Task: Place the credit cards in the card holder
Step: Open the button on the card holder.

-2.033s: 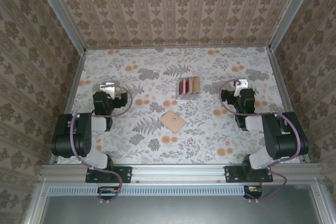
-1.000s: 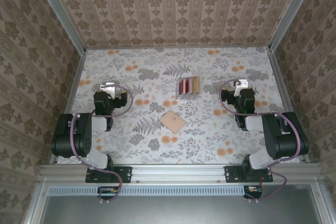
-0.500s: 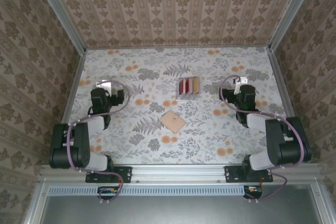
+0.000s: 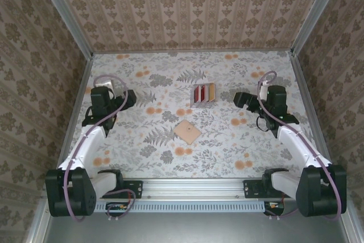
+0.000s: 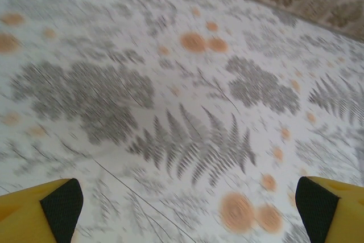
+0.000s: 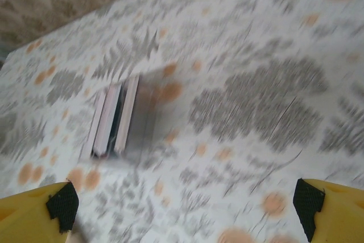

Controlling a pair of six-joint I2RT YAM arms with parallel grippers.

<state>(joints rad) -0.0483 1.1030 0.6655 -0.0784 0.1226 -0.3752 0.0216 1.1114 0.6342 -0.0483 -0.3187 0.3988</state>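
Note:
The credit cards (image 4: pixel 202 91), dark red, red and tan-gold, stand upright in a small pale rack (image 4: pixel 203 104) at the table's middle back; in the right wrist view the cards (image 6: pixel 116 119) appear blurred and edge-on. The pinkish-tan card holder (image 4: pixel 187 132) lies flat and closed just in front of the rack. My left gripper (image 4: pixel 127 99) hovers left of both, open and empty, its yellow fingertips (image 5: pixel 40 211) wide apart over bare cloth. On the right, my right gripper (image 4: pixel 242 99) is also open and empty, fingertips (image 6: pixel 335 209) spread and facing the rack.
A floral cloth (image 4: pixel 227 152) covers the table. Patterned walls enclose it at the back and both sides, with metal rails (image 4: pixel 77 101) along the edges. Open cloth lies between each gripper and the card holder.
Both arms have lifted their grippers higher above the table. The grippers have tilted upward, staying over about the same spots. Jaws stayed open; cards and holder have not moved.

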